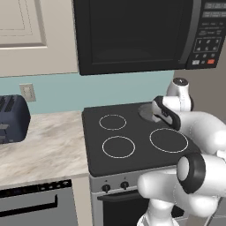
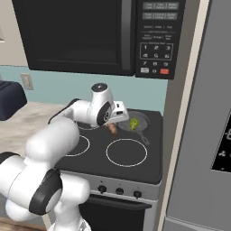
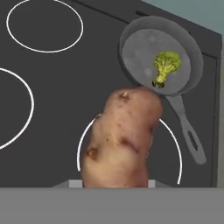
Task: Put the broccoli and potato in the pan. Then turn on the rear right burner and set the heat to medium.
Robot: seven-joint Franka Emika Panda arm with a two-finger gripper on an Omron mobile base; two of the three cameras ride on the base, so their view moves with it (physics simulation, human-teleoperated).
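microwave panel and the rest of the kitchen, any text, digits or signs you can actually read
"1 2 3", "4 5 6", "7 8 9": keypad digits on the microwave control panel, barely legible.
The upper panel buttons carry lettering too small and blurred to read.
The fridge panel shows small white icons, no readable words.
Stove knobs: no readable markings.

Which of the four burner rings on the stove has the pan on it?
The rear right ring: the pan, with broccoli inside, covers it. The other three lie bare.

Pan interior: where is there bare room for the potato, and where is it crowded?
The pan is bare left of and above the broccoli, which lies right of centre. Its near rim, by the handle, is crowded: the held potato overlaps it in the hand view.
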